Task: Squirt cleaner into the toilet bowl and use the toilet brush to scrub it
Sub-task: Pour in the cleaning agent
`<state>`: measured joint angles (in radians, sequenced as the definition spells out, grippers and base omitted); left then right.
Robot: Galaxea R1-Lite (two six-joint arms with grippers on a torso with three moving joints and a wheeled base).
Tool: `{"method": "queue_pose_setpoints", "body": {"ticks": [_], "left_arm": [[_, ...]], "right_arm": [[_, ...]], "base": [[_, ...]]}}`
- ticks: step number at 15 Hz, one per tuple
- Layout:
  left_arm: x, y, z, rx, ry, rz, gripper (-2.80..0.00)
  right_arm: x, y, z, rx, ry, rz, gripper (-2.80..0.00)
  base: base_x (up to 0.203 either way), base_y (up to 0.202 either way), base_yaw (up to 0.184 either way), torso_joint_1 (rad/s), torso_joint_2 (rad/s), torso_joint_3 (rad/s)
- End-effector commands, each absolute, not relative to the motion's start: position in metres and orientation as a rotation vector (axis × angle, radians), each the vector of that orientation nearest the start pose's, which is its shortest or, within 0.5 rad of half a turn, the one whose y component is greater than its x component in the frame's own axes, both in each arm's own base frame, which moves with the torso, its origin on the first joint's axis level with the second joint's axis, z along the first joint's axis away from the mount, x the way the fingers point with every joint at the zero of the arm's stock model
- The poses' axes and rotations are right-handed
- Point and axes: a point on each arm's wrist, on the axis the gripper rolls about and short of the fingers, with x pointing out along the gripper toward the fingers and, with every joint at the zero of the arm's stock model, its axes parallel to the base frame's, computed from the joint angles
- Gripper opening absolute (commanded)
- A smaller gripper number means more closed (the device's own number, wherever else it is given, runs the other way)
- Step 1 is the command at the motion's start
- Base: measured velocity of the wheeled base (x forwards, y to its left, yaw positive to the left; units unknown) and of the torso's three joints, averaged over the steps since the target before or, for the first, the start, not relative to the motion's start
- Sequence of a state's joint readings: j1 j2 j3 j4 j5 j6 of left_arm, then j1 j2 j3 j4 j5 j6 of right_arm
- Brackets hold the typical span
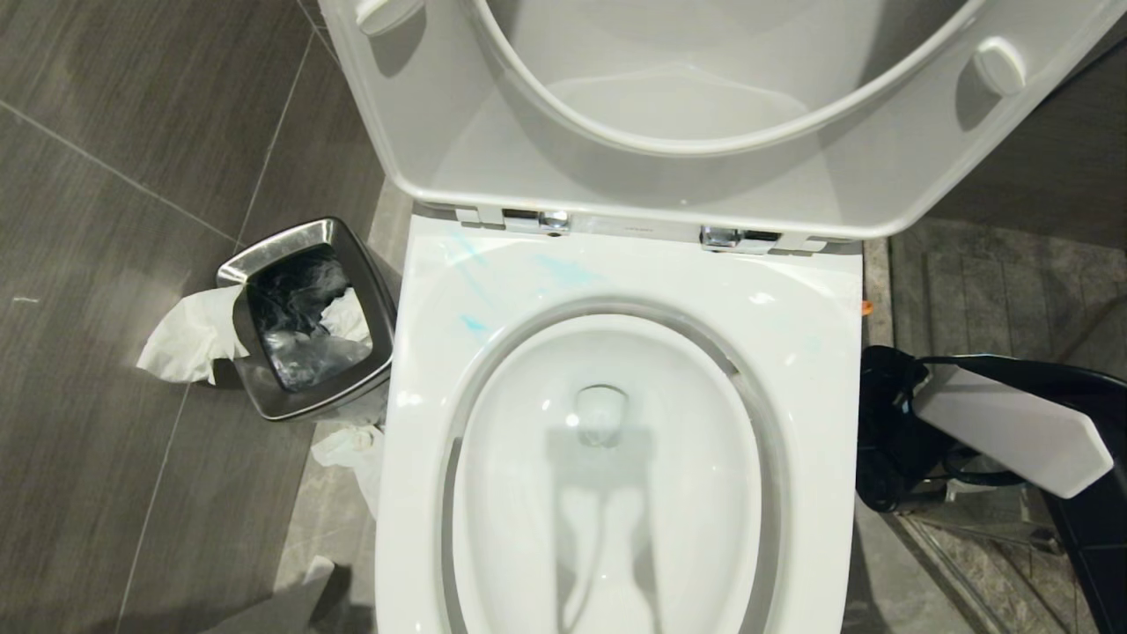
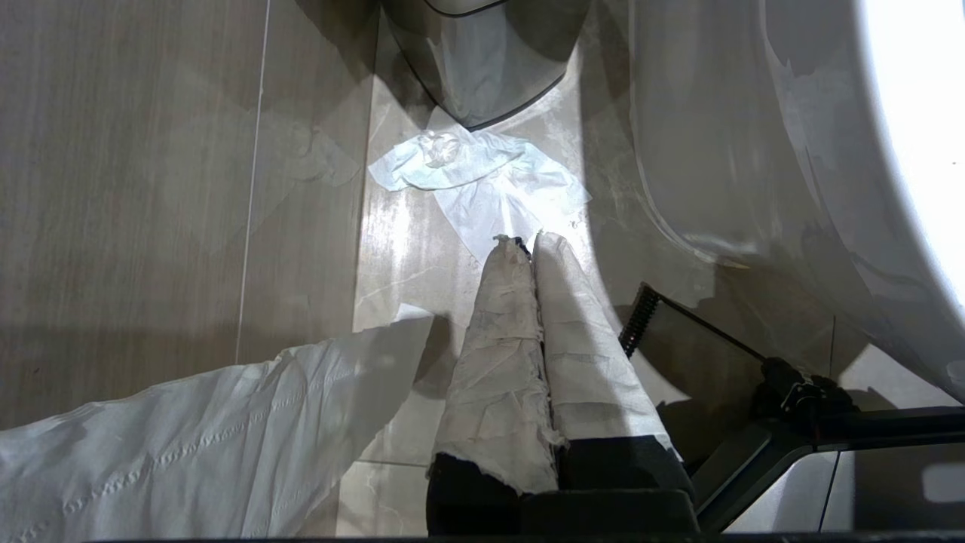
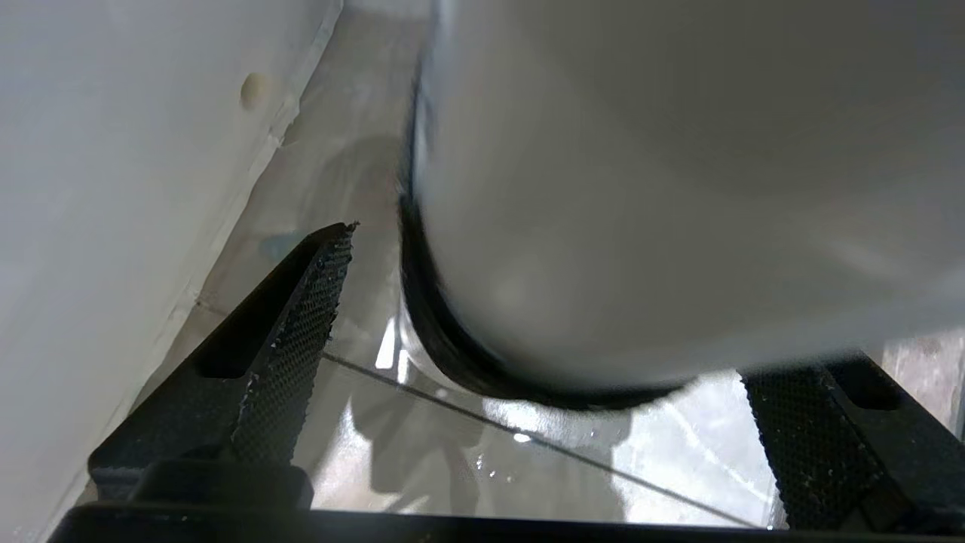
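Note:
The toilet bowl stands open with seat and lid raised, and faint blue smears mark its rim. Low on the floor beside the toilet's right side is my right arm. In the right wrist view my right gripper is open, its black fingers apart on either side of a rounded white body with a dark lower edge. It is blurred and looks like the cleaner; no label shows. My left gripper hangs shut over the floor, holding nothing. The toilet brush is out of view.
A steel waste bin with tissue hanging from it stands left of the toilet. Crumpled tissue lies on the floor between bin and toilet, and more paper lies by the left gripper. The toilet's outer wall is close beside the right gripper.

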<state>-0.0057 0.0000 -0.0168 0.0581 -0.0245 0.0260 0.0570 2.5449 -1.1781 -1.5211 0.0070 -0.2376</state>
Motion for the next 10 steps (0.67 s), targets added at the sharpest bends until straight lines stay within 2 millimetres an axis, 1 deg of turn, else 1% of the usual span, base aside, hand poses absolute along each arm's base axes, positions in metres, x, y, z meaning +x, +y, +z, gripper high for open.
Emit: {"method": "queue_pose_setpoints", "body": {"ticks": [1,7,10], "left_arm": [[-0.024,0.0,0.074,0.026,0.043,-0.031,-2.8],[-0.024,0.0,0.074,0.026,0.043,-0.031,-2.8],[-0.024,0.0,0.074,0.026,0.043,-0.031,-2.8]], "right_arm": [[0.458,0.027,0.032,-0.234,-0.176,0.045,0.0],[0.466,0.027,0.046,-0.243,-0.242,0.037,0.0],[0.47,0.028,0.039,-0.247,-0.239,0.04,0.0]], "base": [[0.0,0.0,0.0,0.0,0.0,0.0],[0.0,0.0,0.0,0.0,0.0,0.0],[0.0,0.0,0.0,0.0,0.0,0.0]]}}
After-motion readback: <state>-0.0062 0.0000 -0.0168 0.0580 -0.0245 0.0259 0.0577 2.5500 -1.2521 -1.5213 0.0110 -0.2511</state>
